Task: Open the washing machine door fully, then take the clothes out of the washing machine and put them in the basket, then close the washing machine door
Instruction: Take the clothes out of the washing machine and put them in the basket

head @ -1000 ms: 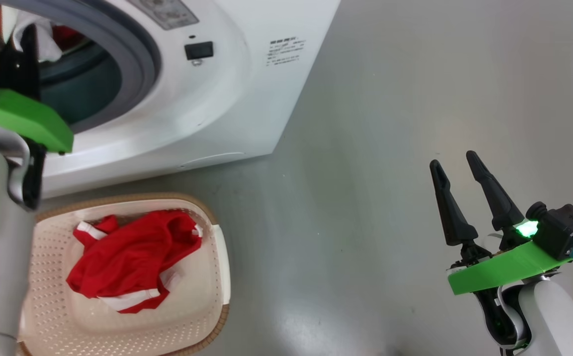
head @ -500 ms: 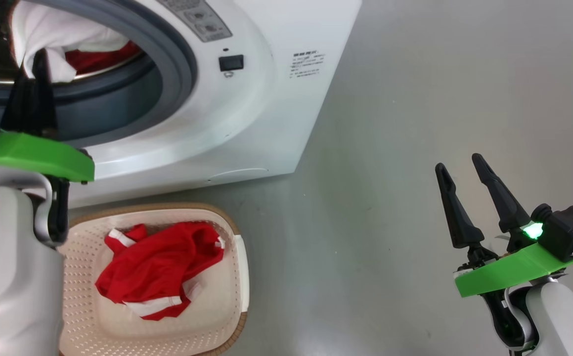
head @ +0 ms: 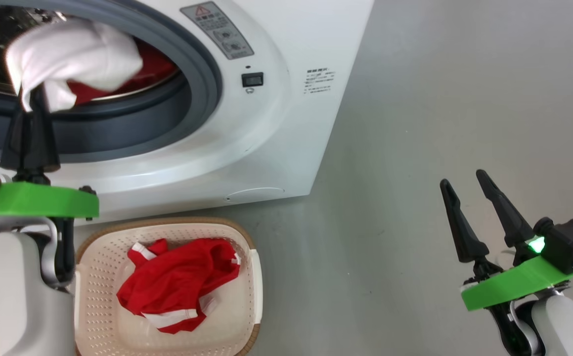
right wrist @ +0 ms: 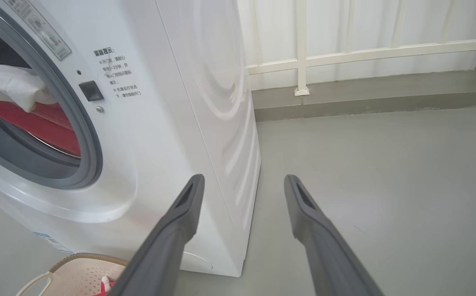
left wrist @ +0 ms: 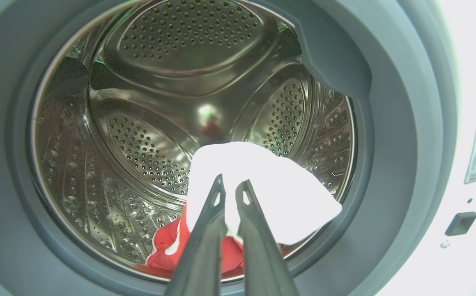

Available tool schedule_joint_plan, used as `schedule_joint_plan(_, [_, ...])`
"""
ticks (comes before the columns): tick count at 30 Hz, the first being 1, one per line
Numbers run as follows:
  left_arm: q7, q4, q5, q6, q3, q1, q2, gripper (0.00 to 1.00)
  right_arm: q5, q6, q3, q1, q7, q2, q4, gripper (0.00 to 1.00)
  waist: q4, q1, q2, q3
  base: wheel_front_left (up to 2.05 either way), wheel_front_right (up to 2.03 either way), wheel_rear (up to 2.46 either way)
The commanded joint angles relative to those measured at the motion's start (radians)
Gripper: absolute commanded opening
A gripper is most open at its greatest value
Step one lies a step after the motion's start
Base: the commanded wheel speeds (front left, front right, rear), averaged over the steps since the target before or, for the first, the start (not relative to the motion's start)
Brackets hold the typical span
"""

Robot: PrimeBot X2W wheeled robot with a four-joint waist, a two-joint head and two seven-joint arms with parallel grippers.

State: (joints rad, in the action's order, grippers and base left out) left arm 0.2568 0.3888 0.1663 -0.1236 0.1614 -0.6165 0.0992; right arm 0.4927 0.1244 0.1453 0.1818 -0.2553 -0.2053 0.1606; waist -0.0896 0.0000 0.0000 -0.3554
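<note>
The washing machine stands open, its steel drum facing my left wrist view. My left gripper sits at the mouth of the drum, shut on a white fold of the clothes. In the left wrist view the fingertips pinch that white cloth, and red fabric lies below inside the drum. Another red garment lies in the basket on the floor in front of the washer. My right gripper is open and empty over the floor at the right. The washing machine door is out of view.
Grey floor spreads to the right of the washer. A white railing and a low kerb run along the far side. The basket rim lies just below the washer's front panel.
The head camera has shifted, so the washer and basket sit further right and lower in view. My left gripper stays shut on the white cloth at the drum mouth. The right gripper is unchanged.
</note>
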Motion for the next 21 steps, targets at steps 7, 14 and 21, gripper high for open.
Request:
schedule_joint_plan(7, [0.005, -0.142, -0.024, -0.007, 0.037, 0.078, 0.006, 0.00, -0.001, 0.006, 0.008, -0.043, -0.006, -0.021, -0.023, 1.00, 0.022, 0.0000, 0.0000, 0.026, 0.00, 0.00, 0.00])
schedule_joint_plan(14, [0.005, -0.283, -0.020, -0.007, 0.055, 0.151, -0.015, 0.00, -0.001, 0.006, 0.004, -0.055, -0.006, -0.022, -0.023, 1.00, 0.028, 0.0000, 0.0000, 0.045, 0.00, 0.00, 0.00])
schedule_joint_plan(21, [0.005, -0.455, -0.019, -0.007, 0.081, 0.209, -0.037, 0.00, -0.002, 0.006, -0.006, -0.072, -0.006, -0.023, -0.024, 1.00, 0.041, 0.0000, 0.0000, 0.062, 0.00, 0.00, 0.00])
